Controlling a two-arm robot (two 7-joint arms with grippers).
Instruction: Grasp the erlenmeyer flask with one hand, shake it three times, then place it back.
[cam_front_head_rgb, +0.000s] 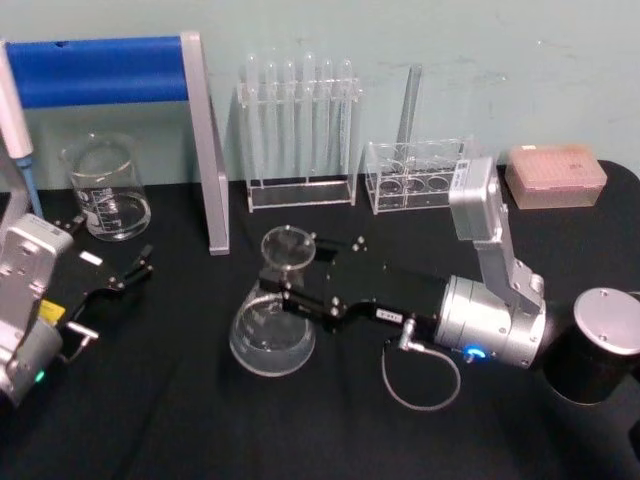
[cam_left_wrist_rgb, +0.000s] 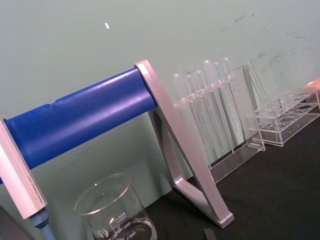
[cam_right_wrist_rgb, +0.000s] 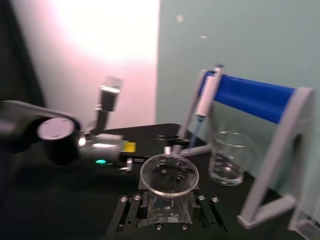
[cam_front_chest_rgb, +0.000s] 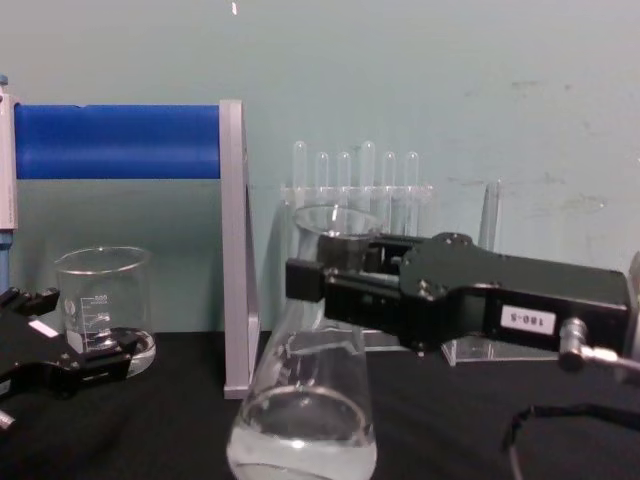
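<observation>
The erlenmeyer flask (cam_front_head_rgb: 272, 335) is clear glass with a little liquid in its wide base, and it is held tilted at the middle of the black table. My right gripper (cam_front_head_rgb: 290, 285), black and boxy with a white label, is shut on the flask's neck just below the flared rim. From the side, the flask (cam_front_chest_rgb: 300, 400) leans slightly, with the right gripper (cam_front_chest_rgb: 320, 280) reaching in from the right. In the right wrist view the round rim (cam_right_wrist_rgb: 145, 175) sits between the fingers (cam_right_wrist_rgb: 131, 210). I cannot tell whether the base touches the table. My left gripper (cam_front_head_rgb: 135, 270) rests open at the left.
A graduated beaker (cam_front_head_rgb: 105, 190) stands at the back left beside a blue-barred stand (cam_front_head_rgb: 205, 150) with a pipette. Test tube racks (cam_front_head_rgb: 300, 130) (cam_front_head_rgb: 415, 175) line the back wall. A pink box (cam_front_head_rgb: 555, 175) and a black cylinder (cam_front_head_rgb: 600, 345) sit at the right.
</observation>
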